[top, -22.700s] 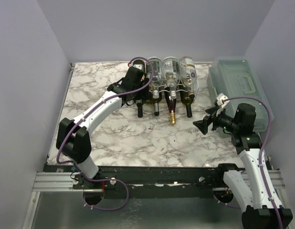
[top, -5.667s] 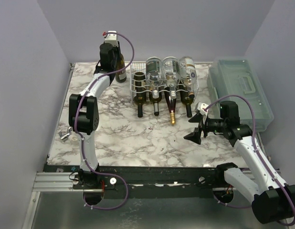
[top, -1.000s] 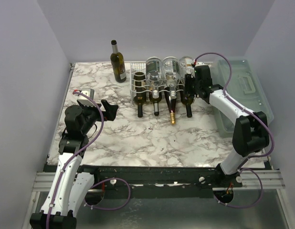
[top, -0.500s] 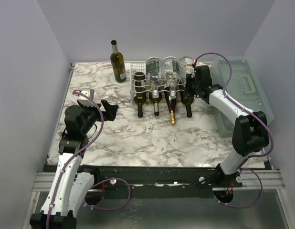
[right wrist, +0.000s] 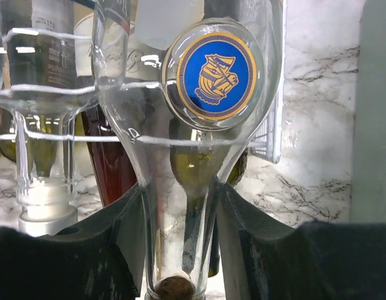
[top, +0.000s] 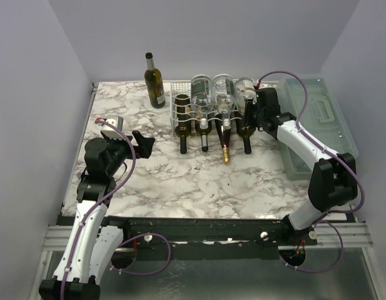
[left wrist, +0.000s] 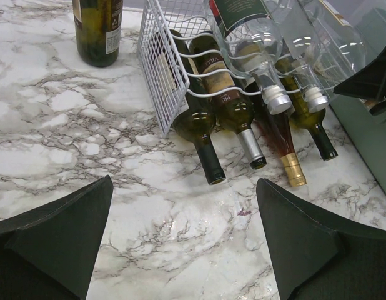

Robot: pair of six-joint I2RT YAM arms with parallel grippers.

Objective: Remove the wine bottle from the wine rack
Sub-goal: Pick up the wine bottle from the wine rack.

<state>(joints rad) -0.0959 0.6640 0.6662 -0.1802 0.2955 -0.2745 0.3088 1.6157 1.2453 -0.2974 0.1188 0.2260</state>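
Observation:
The white wire wine rack (top: 178, 110) stands at the back of the marble table with several bottles lying in its two tiers. The wine bottle at the right end of the upper tier is clear glass (top: 244, 91) with a blue and gold medallion (right wrist: 218, 72). My right gripper (right wrist: 180, 244) is shut on its neck, just above the cork (right wrist: 174, 289); in the top view that gripper (top: 248, 112) sits at the rack's front right. My left gripper (top: 143, 142) hangs open over the table at the left, holding nothing, its fingers (left wrist: 62, 231) wide apart.
An olive-green bottle (top: 154, 81) stands upright on the table left of the rack. A translucent green-grey plastic box (top: 318, 119) with a handle lies along the right edge, close beside my right arm. Dark bottle necks (left wrist: 208, 164) stick out toward the front from the lower tier.
My right gripper has closed on the clear bottle's neck, and the bottle has shifted slightly toward the right. The left arm has moved back from the upright bottle.

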